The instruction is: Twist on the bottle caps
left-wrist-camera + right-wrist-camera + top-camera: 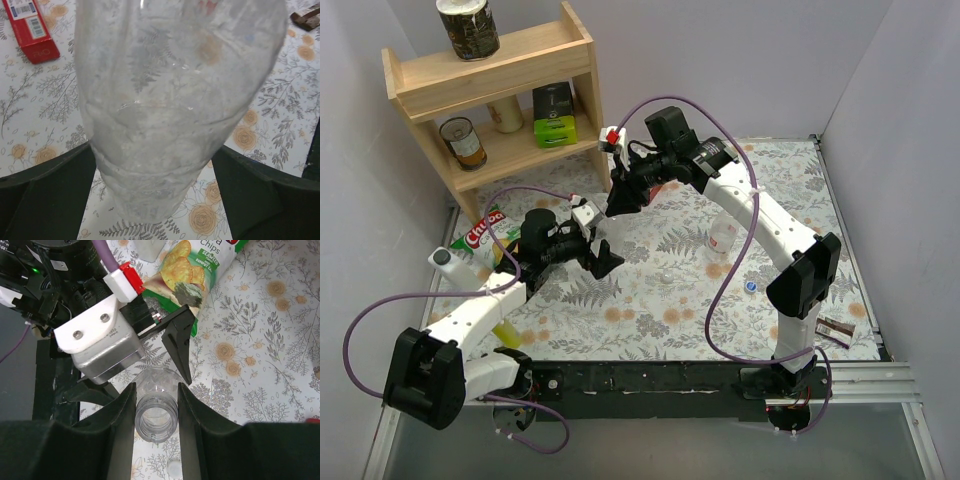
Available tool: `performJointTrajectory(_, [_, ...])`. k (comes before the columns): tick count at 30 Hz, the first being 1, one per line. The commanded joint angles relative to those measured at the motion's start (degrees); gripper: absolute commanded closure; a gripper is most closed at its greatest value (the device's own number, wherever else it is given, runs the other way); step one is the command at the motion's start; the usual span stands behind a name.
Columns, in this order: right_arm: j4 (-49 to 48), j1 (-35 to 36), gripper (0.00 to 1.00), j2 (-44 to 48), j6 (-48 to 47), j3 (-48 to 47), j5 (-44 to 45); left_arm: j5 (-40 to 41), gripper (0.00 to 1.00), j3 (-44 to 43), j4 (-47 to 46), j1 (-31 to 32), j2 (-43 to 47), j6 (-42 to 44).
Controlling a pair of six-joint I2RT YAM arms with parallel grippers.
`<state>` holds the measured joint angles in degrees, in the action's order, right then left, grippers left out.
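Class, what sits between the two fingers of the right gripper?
The uncapped neck of the clear bottle, held between the fingers of the right gripper; the right wrist view shows it.

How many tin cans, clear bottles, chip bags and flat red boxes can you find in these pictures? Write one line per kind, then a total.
tin cans: 2
clear bottles: 2
chip bags: 1
flat red boxes: 1
Total: 6
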<state>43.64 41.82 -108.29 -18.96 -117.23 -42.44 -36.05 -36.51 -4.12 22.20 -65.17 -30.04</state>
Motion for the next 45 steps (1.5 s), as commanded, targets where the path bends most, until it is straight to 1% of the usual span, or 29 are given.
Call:
performJointTrajectory(1, [-1.62,0.19,0.99,2.91,1.82,0.25,-1.6,-6.91,0.14,-2.34,-3.0,-0.14,-0.22,-0.11])
performJointTrajectory(4, [-2.41,0.19,0.99,3.35,2.87,0.68,-2.03,-9.29,0.18,-1.72,-3.0,-0.14,-0.49,-0.02])
performJointTrajectory(7, [-3.21,0.19,0.99,3.61,3.67,0.6,-2.48,-9.12,0.16,-0.85,-3.09,-0.14,-0.49,0.42])
performJointTrajectory(9, [-2.68,0.28,0.99,3.61,3.49,0.34,-2.39,-8.77,0.16,-0.4,-3.17,-0.14,-0.49,1.3])
performJointTrajectory(13, [-2.24,0.28,0.99,4.4,3.14,1.39,-2.21,-8.77,0.19,0.56,-4.49,-0.14,-0.93,1.48])
performJointTrajectory(15, [-2.24,0.45,0.99,4.67,3.32,2.09,-2.13,-8.77,0.23,0.56,-4.67,-0.14,-1.36,1.74])
performJointTrajectory(17, [-2.33,0.8,0.99,5.02,3.23,2.18,-1.78,-8.42,0.23,1.18,-4.84,-0.05,-1.8,2.36])
performJointTrajectory(21, [-1.63,1.07,0.99,4.76,2.88,1.39,-1.25,-8.68,0.31,1.62,-5.99,-0.14,-1.81,2.01])
performJointTrajectory(24, [-1.54,1.24,0.99,4.75,2.88,1.56,-1.33,-8.69,0.44,1.53,-7.03,-0.14,-2.42,1.04])
performJointTrajectory(25, [-1.36,1.33,0.86,4.67,2.96,1.3,-1.16,-8.25,0.5,1.36,-7.3,-0.14,-2.6,0.86])
performJointTrajectory(27, [0.13,1.33,0.66,5.02,2.88,0.08,0.68,-7.55,0.52,1.79,-9.22,-0.14,-2.51,-0.54])
performJointTrajectory(28, [0.92,1.33,0.49,5.28,2.96,-2.1,2.25,-7.28,0.53,1.88,-9.76,-0.14,-2.25,-1.24])
performJointTrajectory(29, [1.62,1.07,0.37,5.8,2.79,-3.52,5.92,-7.02,0.54,1.88,-10.11,-0.14,-2.16,-1.68])
performJointTrajectory(30, [2.76,0.55,0.33,7.38,2.62,-4.49,7.27,-7.01,0.56,1.45,-9.86,-0.14,-2.07,-2.3])
performJointTrajectory(31, [3.2,-0.07,0.27,8.35,2.35,-6.41,8.32,-7.01,0.57,1.27,-9.42,-0.14,-1.98,-2.48])
performJointTrajectory(32, [3.82,-1.9,0.26,9.32,1.57,-7.13,9.73,-7.27,0.61,0.92,-8.98,-0.14,-1.89,-2.56])
performJointTrajectory(34, [6.28,-4.46,0.24,12.13,0.51,-8.19,10.7,-7.8,0.65,0.04,-7.14,-0.14,-1.72,-2.65])
performJointTrajectory(35, [7.5,-7.52,0.25,13.09,-0.19,-7.84,10.88,-8.67,0.71,-0.22,-6.43,-0.14,-1.72,-2.57])
performJointTrajectory(36, [9.95,-9.37,0.25,14.84,-0.72,-7.23,10.8,-9.21,0.74,-0.75,-4.51,-0.14,-1.81,-1.87])
performJointTrajectory(37, [11.54,-14.18,0.25,15.82,-1.07,-6.35,10.45,-9.65,0.79,-1.88,-3.45,-0.14,-1.72,-1.51])
performJointTrajectory(38, [13.04,-17.01,0.26,16.79,-2.3,-3.39,8.62,-10.09,0.84,-2.51,-2.57,-0.14,-1.63,-1.25])
performJointTrajectory(39, [14.62,-20.17,0.27,19.41,-3.44,-1.27,7.47,-10.18,0.95,-3.38,-0.73,-0.14,-1.54,-1.16])
performJointTrajectory(40, [16.37,-25.77,0.28,21.26,-4.84,1.36,6.67,-10.18,0.99,-4.17,-0.02,-0.14,-1.11,-1.16])
performJointTrajectory(41, [16.48,-28.09,0.28,23.19,-6.68,8.87,6.75,-10.18,1.0,-5.92,0.77,-0.14,-0.84,-1.16])
performJointTrajectory(42, [16.48,-30.29,0.27,27.74,-11.4,12.69,7.27,-9.31,1.0,-6.72,2.17,-0.14,-0.49,-1.33])
performJointTrajectory(43, [15.7,-33.7,0.27,29.96,-14.49,17.25,8.32,-8.95,1.0,-7.69,3.23,-0.14,-0.14,-1.07])
performJointTrajectory(44, [14.73,-35.65,0.27,31.98,-16.87,24.78,10.6,-8.69,1.0,-10.39,3.76,-0.14,-0.14,-0.29])
performJointTrajectory(45, [13.5,-37.85,0.27,35.57,-20.38,29.03,10.97,-8.6,1.0,-11.55,8.21,-0.14,-0.05,0.42])
